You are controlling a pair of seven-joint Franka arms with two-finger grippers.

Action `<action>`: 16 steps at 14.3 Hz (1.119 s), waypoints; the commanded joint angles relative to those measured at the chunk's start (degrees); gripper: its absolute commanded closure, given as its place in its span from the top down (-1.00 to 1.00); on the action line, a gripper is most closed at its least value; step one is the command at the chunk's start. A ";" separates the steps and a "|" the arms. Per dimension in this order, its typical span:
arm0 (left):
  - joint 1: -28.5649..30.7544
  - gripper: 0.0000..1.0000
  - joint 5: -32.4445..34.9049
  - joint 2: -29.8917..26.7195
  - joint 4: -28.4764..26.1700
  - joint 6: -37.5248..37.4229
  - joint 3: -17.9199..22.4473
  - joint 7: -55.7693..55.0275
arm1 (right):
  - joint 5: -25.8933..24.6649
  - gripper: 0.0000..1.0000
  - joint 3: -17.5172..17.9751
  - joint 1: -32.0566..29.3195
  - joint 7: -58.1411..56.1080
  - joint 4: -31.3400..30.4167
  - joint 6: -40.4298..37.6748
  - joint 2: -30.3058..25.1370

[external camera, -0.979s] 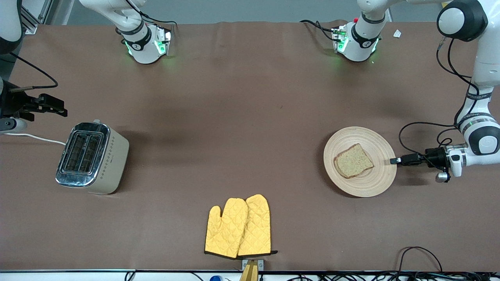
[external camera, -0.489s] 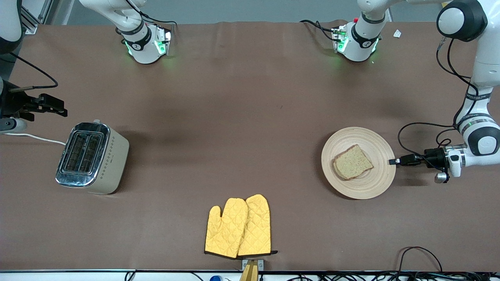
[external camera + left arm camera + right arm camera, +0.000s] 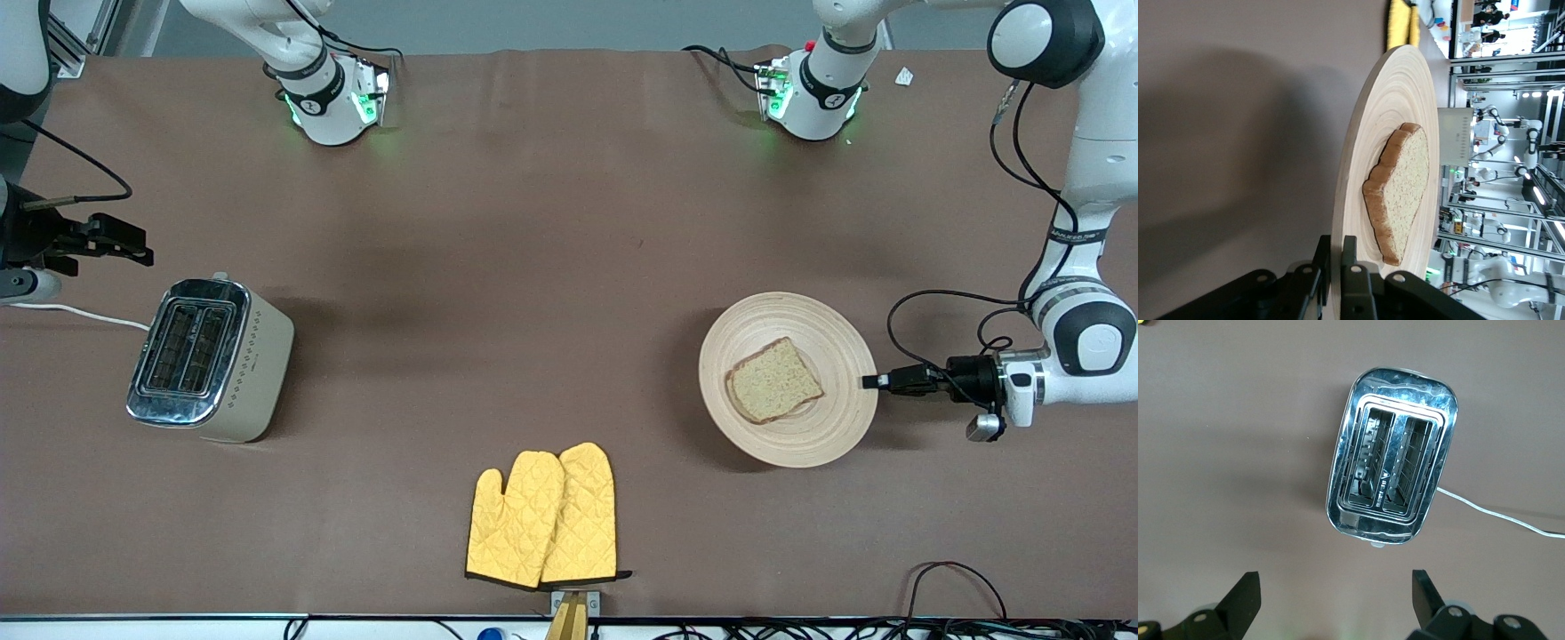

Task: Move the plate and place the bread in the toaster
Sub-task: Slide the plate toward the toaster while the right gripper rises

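We see the left gripper (image 3: 869, 381) with its jaws clamped on the rim of the plate (image 3: 827, 427), which carries the bread (image 3: 772, 380) at the left arm's end of the bench. The right gripper (image 3: 1335, 600) waits above the toaster (image 3: 209, 358), jaws spread wide and empty.

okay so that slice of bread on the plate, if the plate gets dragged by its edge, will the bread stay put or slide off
The bread lies flat and loose, so it probably rides along but could slide on the smooth plate. It looks light. The left hand pinches only the rim, so any tilt may shift it.
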 commanded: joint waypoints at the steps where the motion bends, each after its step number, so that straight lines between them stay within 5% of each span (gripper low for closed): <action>1: -1.68 -1.00 -0.92 -2.33 -0.62 1.54 -4.08 -2.76 | 0.06 1.00 0.01 0.11 0.60 -1.01 -0.18 -1.18; 11: -3.10 -1.00 -4.69 -4.10 -19.06 35.80 -27.37 -4.35 | 0.06 1.00 0.01 0.02 0.60 -1.09 -0.18 -1.09; 16: -7.56 -0.97 -9.07 -2.43 -21.53 39.51 -28.36 -3.12 | 4.98 1.00 -0.08 0.20 0.95 -1.88 -0.01 -1.09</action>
